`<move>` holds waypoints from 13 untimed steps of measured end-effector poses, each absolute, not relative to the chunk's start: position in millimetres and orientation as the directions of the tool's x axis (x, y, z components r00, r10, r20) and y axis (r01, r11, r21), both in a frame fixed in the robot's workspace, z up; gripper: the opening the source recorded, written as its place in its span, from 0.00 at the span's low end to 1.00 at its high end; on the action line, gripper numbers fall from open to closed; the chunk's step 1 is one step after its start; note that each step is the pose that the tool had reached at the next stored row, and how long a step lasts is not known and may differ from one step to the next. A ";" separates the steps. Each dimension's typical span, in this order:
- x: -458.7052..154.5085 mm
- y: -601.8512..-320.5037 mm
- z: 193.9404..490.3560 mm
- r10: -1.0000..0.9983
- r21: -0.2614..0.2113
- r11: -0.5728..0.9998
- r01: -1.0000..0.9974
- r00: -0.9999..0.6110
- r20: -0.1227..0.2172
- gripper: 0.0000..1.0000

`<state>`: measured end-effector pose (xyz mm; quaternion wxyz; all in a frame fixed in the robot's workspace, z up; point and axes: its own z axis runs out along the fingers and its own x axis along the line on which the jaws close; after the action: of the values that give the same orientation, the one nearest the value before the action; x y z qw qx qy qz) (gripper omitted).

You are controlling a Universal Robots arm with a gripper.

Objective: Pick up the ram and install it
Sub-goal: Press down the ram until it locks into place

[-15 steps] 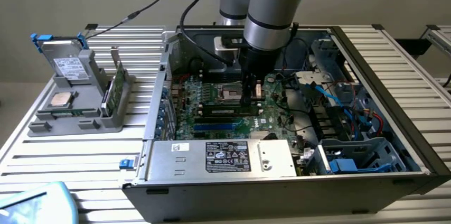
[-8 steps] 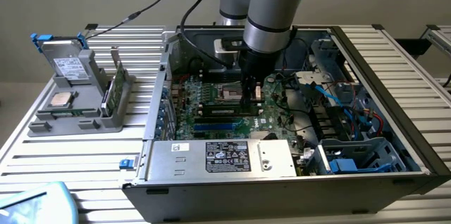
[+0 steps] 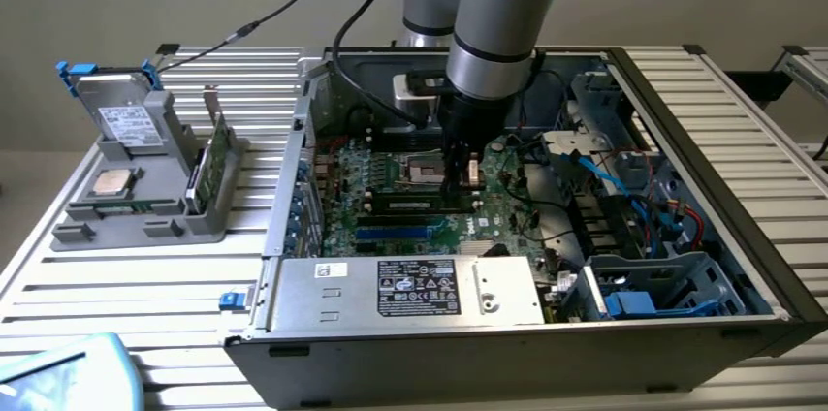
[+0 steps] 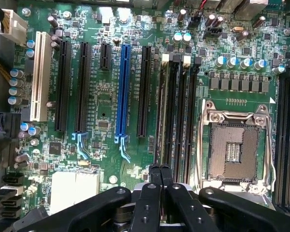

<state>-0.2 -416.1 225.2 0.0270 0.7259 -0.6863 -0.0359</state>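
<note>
With its fingers pressed together, the gripper [image 4: 160,170] bears on the ram [image 4: 162,111] seated in its slot beside the CPU socket [image 4: 234,147]; pressure should stay straight down, evenly.

The gripper [image 4: 160,173] hangs over a green motherboard [image 4: 106,92], its black fingers [image 4: 155,181] pressed together above a row of memory slots [image 4: 176,111]. Beside those slots sits an open processor socket [image 4: 234,150] in a metal frame. A blue expansion slot [image 4: 123,89], black slots and a white slot [image 4: 40,75] lie further across the board.
</note>
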 end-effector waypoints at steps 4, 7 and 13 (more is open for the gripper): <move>-0.1 -415.9 226.0 -0.998 0.088 -0.057 -0.995 0.055 -0.017 0.10; -0.8 -416.0 229.4 -0.998 0.088 -0.057 -0.994 0.055 -0.016 0.10; -14.7 -416.0 229.7 -0.998 0.088 -0.057 -0.995 0.055 -0.015 0.10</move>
<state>-14.7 -416.0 229.7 0.0268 0.7260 -0.6863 -0.0359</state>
